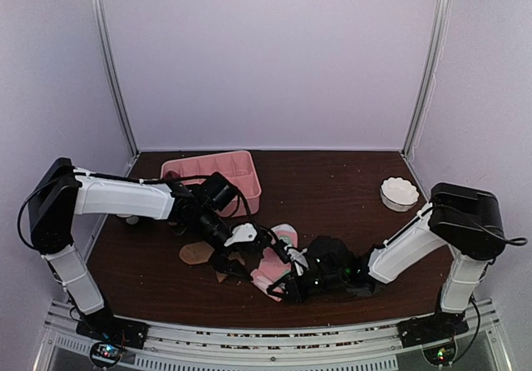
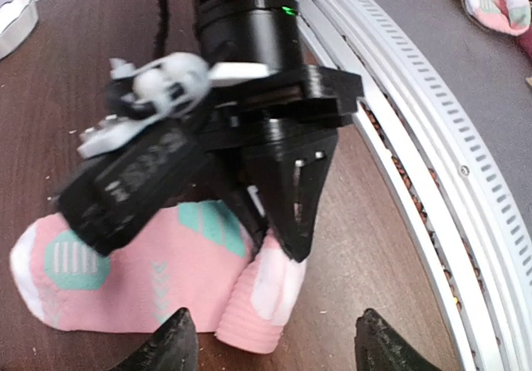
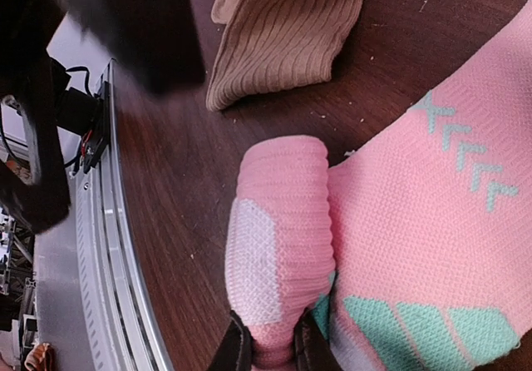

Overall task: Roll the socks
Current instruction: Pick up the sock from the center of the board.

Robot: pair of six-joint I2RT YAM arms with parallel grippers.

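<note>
Near table (image 1: 349, 192) front edge | right fingers (image 3: 237, 350) clenched on pink sock (image 3: 283, 246) rolled end | left fingers (image 2: 170, 343) released, just beside

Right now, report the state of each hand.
Left hand: open, holding nothing.
Right hand: closed on the folded end of the pink sock.

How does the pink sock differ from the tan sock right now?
The pink sock has mint and white patches; the tan sock is plain and ribbed. The pink sock's end is rolled and pinched by the right gripper; the tan sock lies loose, ungripped. Both rest on the table.
</note>
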